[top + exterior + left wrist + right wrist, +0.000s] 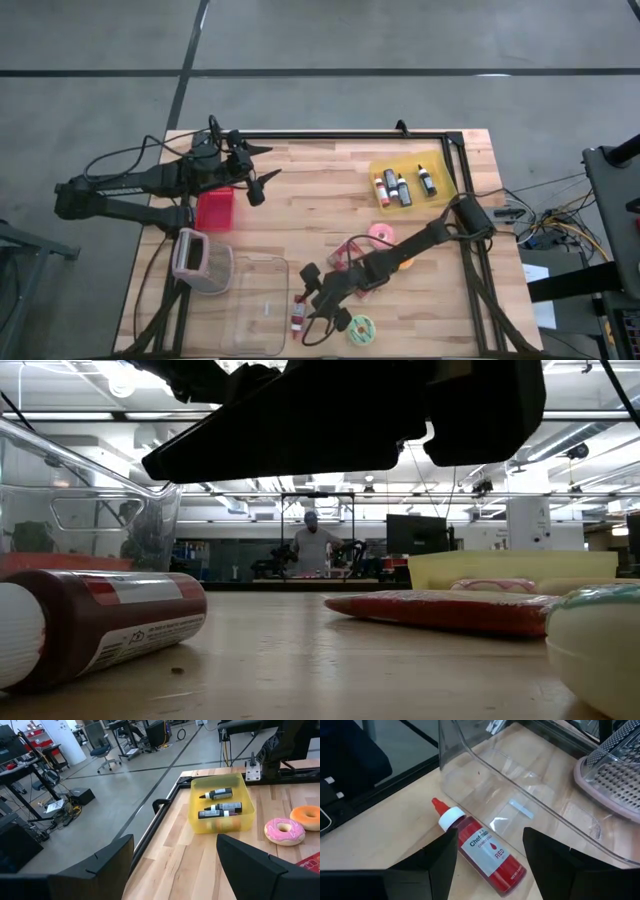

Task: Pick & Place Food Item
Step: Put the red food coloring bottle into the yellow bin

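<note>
From above, the left gripper [262, 168] is seen held over the wooden table [300, 190] near its far left corner, fingers spread and empty, just beside a red container [214, 209]. The right gripper [318, 300] is reached across to the near edge, poised over a red food-colouring bottle [298, 315] that lies on its side just beside a clear plastic bin [254, 305]. A yellow tray [410, 180] holding small bottles is placed toward the far right, with a pink donut [382, 235] nearer the middle and a green-rimmed round item [360, 329] by the near edge.

At table height, the bottle [95, 625] is shown lying flat, the bin [90, 510] behind it, a red packet [440, 610] to the side and a person [313, 545] far off in the room.

In the left wrist view, the released fingers [260, 865] are seen apart, with the yellow tray [220, 807], the pink donut [284, 831] and an orange donut [306, 816] beyond.

In the right wrist view, the fingers [427, 865] are held parted on either side of the bottle [485, 849] (not clenched on it), the bin [540, 795] just beside
</note>
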Available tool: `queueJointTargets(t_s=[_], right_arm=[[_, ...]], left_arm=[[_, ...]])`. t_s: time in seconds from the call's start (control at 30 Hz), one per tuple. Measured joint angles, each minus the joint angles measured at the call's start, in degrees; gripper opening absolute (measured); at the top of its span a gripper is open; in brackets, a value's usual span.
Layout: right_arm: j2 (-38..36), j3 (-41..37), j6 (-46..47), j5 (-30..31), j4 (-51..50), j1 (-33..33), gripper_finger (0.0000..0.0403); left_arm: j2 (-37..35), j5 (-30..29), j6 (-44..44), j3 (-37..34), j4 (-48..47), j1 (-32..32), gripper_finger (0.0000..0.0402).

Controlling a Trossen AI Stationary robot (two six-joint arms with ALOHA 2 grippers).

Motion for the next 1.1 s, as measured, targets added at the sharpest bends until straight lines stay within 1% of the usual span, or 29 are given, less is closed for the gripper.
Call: queueJointTargets(t_s=[0.27, 0.57, 0.77, 1.1], right_arm=[[4.29, 0.07, 1.36, 0.44, 1.98, -0.05, 0.0221], [4.55, 0.07, -0.25, 0.66, 3.13, -0.92, 0.0221], [6.46, 0.07, -2.46, 0.23, 5.94, -1.97, 0.0221], [7.74, 0.17, -2.52, -0.48, 7.77, -1.99, 0.0221]], left_arm=[[-0.01, -0.15, 0.00, 0.00, -0.27, 0.00, 0.0289], [-0.01, -0.15, 0.00, 0.00, -0.29, 0.01, 0.0289], [-0.01, -0.13, 0.00, 0.00, -0.29, 0.01, 0.0289], [-0.01, -0.13, 0.00, 0.00, -0.29, 0.01, 0.0289]])
